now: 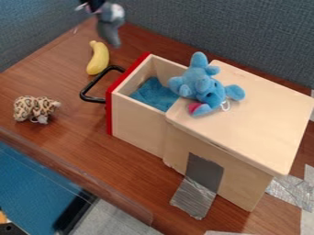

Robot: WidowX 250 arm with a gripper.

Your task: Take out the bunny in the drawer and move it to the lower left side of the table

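Light bright, fairly even, apparently from above; box lid palest, its side a tone darker; inside of drawer partly shaded, edges of the shade soft; faint, soft shadow by blue plush on the lid; muted sheen on wooden table; small glints off silver tape; thin highlights along clear edging, lower left.

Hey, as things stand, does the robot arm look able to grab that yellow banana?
Probably not right away: the end effector seems to be holding the gray plush toy, which it would likely have to release first. Otherwise, the banana lies uncovered near the drawer handle.
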